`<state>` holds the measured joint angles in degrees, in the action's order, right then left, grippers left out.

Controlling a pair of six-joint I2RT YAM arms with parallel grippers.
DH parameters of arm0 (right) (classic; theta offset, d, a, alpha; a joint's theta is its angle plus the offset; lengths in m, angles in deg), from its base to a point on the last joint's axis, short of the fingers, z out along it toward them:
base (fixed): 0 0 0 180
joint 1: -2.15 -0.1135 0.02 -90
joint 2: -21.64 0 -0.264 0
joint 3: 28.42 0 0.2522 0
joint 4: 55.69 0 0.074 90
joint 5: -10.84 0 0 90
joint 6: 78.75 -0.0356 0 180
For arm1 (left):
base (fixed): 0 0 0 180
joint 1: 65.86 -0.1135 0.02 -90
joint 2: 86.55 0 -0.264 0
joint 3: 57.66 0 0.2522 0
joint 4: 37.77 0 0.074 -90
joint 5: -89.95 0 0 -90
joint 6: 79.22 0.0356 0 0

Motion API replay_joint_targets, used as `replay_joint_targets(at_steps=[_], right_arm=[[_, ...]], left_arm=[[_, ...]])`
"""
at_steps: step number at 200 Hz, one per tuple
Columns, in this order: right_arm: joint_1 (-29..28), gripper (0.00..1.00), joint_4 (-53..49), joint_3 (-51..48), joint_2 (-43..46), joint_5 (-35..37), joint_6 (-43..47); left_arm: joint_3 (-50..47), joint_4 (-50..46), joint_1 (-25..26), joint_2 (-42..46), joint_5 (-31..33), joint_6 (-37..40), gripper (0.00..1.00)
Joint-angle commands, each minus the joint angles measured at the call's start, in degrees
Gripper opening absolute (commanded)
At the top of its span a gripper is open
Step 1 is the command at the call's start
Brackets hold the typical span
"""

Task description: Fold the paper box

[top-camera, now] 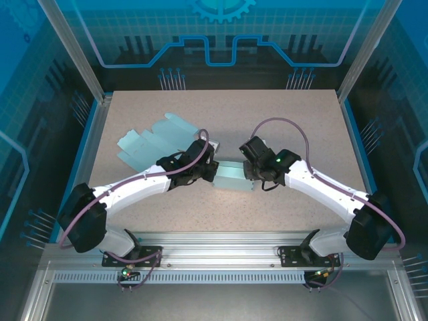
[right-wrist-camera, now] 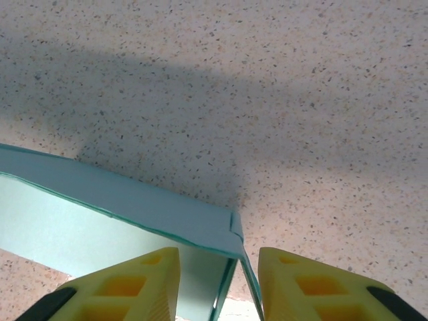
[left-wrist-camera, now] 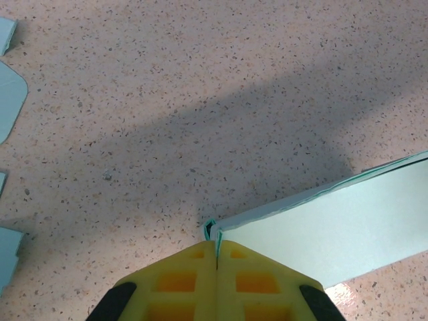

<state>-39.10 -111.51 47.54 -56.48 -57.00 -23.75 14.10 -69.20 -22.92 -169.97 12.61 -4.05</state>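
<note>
Nearest the lens in the left wrist view are my yellow left fingers [left-wrist-camera: 177, 277], pressed flat together. The left jaws are pinching a thin corner edge of the paper box [left-wrist-camera: 334, 227], which runs off to the right as a pale teal panel, tilted above the speckled worktop [left-wrist-camera: 200, 100].

At the left margin of that view lie parts of a flat teal sheet [left-wrist-camera: 10, 100]. The top view shows it as an unfolded blank [top-camera: 150, 140] at the worktop's left rear, behind my left arm [top-camera: 134, 187], well apart from the box.

In the top view the paper box [top-camera: 231, 177] sits near the middle of the worktop [top-camera: 267, 107], between my two wrists.

Right wrist view: my right fingers [right-wrist-camera: 134, 284] stand spread, one on each side of the box's end [right-wrist-camera: 134, 200]. The right jaws are parted, and a gap shows between the upright end wall and the left pad. I cannot tell whether the right pad touches it.
</note>
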Motion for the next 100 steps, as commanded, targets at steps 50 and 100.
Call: replay_joint_targets(at_steps=[50,100], right_arm=[[1.9,0.32,-2.5,1.97,0.69,1.73,2.31],[2.35,0.25,-3.51,0.5,1.22,0.7,1.54]], left_arm=[[2.29,0.16,0.49,-1.3,0.4,1.92,0.0],[2.45,0.09,0.54,-1.21,0.82,1.76,0.0]])
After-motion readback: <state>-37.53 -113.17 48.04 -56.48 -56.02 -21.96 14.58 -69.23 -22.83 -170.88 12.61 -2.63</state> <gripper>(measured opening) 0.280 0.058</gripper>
